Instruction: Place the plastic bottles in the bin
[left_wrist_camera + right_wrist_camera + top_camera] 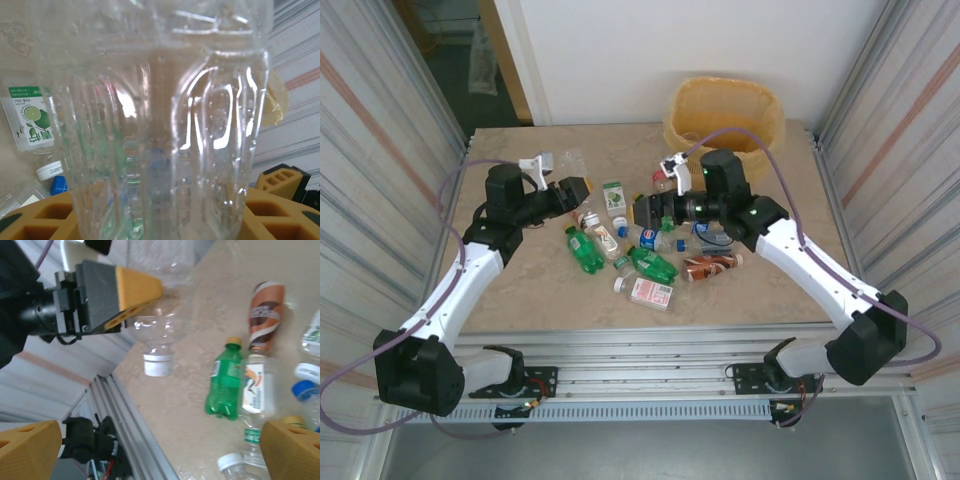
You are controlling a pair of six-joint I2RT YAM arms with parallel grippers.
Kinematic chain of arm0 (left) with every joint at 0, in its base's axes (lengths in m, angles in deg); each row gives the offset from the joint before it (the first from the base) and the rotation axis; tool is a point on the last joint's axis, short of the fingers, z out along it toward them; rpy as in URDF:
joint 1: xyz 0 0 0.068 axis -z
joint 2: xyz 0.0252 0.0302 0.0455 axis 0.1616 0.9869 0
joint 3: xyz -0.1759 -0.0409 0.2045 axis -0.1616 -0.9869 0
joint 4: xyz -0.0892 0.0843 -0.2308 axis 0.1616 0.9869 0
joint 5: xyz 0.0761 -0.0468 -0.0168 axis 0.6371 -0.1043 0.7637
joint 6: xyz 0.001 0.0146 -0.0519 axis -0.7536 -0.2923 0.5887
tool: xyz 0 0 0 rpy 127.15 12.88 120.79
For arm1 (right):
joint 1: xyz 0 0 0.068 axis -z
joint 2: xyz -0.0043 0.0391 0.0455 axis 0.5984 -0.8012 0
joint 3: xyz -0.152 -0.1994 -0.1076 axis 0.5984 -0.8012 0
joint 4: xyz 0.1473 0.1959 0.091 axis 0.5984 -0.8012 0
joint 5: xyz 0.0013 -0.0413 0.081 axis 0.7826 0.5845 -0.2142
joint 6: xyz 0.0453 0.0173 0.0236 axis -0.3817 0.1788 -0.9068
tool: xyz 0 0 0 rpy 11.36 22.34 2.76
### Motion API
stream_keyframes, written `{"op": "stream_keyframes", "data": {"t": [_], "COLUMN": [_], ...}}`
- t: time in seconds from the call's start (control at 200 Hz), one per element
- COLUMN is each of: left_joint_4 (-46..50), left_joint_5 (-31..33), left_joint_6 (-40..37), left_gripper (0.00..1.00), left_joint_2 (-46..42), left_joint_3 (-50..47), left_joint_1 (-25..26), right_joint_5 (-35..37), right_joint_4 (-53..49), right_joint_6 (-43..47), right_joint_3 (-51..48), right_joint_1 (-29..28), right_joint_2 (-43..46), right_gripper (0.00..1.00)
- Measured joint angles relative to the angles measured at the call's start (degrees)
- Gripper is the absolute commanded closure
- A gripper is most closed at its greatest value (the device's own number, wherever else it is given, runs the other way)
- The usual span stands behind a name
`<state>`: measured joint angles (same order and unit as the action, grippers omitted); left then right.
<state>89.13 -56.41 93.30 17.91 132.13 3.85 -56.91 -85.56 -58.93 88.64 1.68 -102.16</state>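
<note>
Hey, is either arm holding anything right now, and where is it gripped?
The left gripper holds a clear bottle, clamped across its body, with the white cap end sticking out free. The right gripper is open and holds nothing.

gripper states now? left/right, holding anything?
Left gripper: closed, holding a clear bottle.
Right gripper: open, holding nothing.

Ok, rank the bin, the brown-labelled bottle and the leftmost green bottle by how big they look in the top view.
1. The bin, by far the largest.
2 and 3. The brown-labelled bottle and the leftmost green bottle look about the same size, so no ranking between them.
</note>
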Motion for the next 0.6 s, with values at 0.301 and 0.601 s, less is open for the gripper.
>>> {"op": "stream_keyframes", "data": {"t": [0.301, 0.601], "left_joint_4": [-2.6, -4.4], "left_joint_5": [-2.0, -3.2], "left_joint_6": [2.9, 5.4], "left_gripper": [0.58, 0.57], "left_joint_2": [-0.2, -0.5], "left_joint_3": [-0.2, -0.2], "left_joint_1": [0.1, 1.1], "right_joint_5": [-2.0, -4.5], "right_joint_4": [6.5, 10.6], "right_joint_6": [-2.0, -4.3], "right_joint_3": [0.0, 2.3], "right_joint_1": [-4.1, -6.6], "right_joint_2": [-6.4, -14.8], "right_gripper": [0.15, 0.39]}}
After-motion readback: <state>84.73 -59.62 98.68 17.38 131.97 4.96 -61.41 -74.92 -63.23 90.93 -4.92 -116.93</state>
